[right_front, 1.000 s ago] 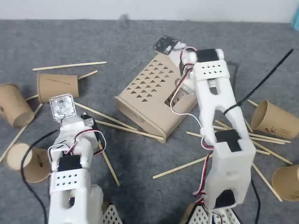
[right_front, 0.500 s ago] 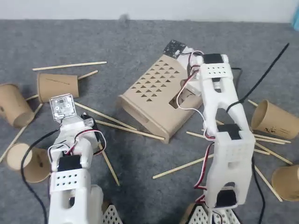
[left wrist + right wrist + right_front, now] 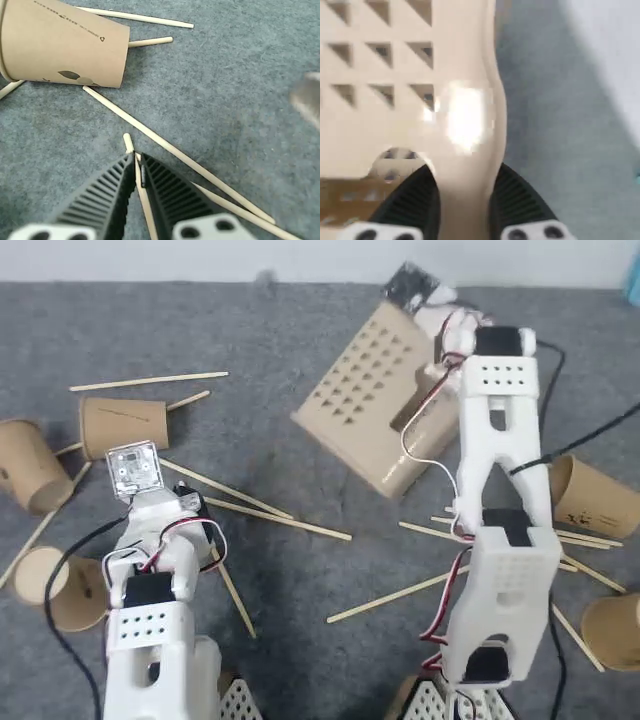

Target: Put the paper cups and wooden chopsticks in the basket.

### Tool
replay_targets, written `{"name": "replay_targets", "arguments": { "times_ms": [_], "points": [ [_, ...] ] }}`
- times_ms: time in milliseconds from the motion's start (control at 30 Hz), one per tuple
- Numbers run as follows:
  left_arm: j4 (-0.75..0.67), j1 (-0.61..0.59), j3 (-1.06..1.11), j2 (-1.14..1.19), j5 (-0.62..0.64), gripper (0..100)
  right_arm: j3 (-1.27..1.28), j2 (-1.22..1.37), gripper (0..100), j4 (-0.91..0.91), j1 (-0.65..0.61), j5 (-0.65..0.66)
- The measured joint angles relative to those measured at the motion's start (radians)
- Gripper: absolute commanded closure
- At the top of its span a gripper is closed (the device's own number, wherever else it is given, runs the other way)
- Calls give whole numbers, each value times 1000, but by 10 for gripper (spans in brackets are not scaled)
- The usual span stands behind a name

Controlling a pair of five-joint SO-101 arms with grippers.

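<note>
The beige perforated basket (image 3: 375,405) is tilted at the back right, and my right gripper (image 3: 432,380) is shut on its rim. In the right wrist view the basket wall (image 3: 420,75) runs between the two dark fingers (image 3: 415,200) of that gripper (image 3: 462,190). At the front left my left gripper (image 3: 136,167) is shut above a wooden chopstick (image 3: 129,145), just short of a paper cup (image 3: 65,42) lying on its side. That cup (image 3: 125,425) lies beyond the left arm, with more cups (image 3: 30,465) (image 3: 60,585) at the left edge and others (image 3: 590,495) (image 3: 615,630) on the right.
Several loose chopsticks lie on the grey cloth: one far left (image 3: 150,381), a long one in the middle (image 3: 275,518), one front centre (image 3: 395,598), and a cluster right of the right arm (image 3: 570,560). A black cable (image 3: 585,390) crosses the right side.
My right gripper has dragged the basket toward the back right and turned it, away from the table's middle. The left arm has stayed still.
</note>
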Motion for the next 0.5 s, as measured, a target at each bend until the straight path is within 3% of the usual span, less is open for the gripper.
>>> {"name": "replay_targets", "arguments": {
  "times_ms": [167,367,500],
  "points": [
    [0,0,0,0,0,987,-118,-6,991,0,0,6],
    [0,0,0,0,0,987,-183,-6,991,29,6,167],
    [0,0,0,0,0,987,-183,-6,991,107,-20,198]
  ]
}}
